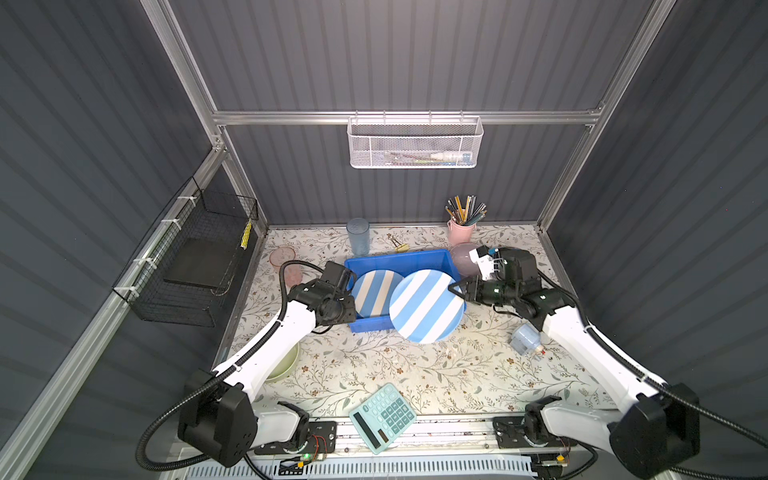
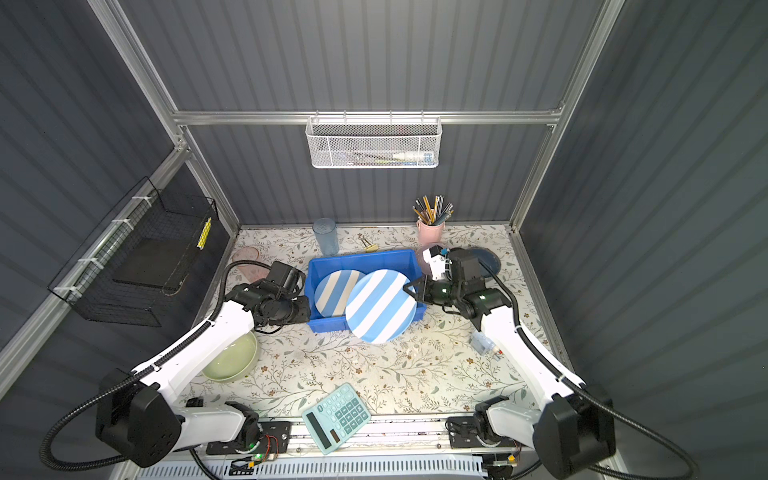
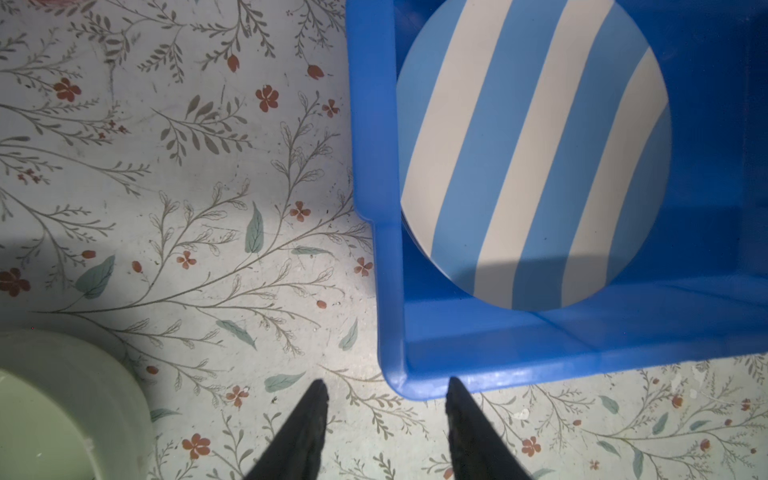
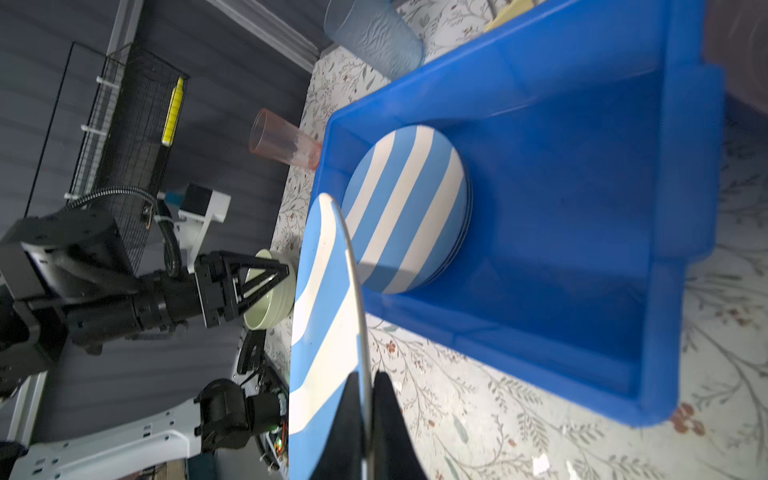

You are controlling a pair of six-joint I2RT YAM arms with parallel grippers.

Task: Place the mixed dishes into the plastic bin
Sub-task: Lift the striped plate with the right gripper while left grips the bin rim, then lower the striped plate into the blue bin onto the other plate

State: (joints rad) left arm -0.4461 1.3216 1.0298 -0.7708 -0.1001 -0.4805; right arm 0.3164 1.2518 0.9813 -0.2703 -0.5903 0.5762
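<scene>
The right hand (image 1: 457, 289) pinches the rim of a striped plate (image 1: 427, 305), its fingers pressed onto the edge from both faces. In both top views that plate hangs over the front right corner of the blue bin (image 1: 399, 258), above its rim. A second striped plate (image 1: 374, 293) lies flat inside the bin, toward its left wall. The left hand (image 3: 386, 386) is spread and holds nothing, hovering over the desk (image 3: 208, 249) just outside the bin's front left corner. A pale-green bowl (image 2: 230, 359) sits on the desk in front of the bin and to its left. A blue tumbler (image 1: 358, 237) stands just behind the bin.
</scene>
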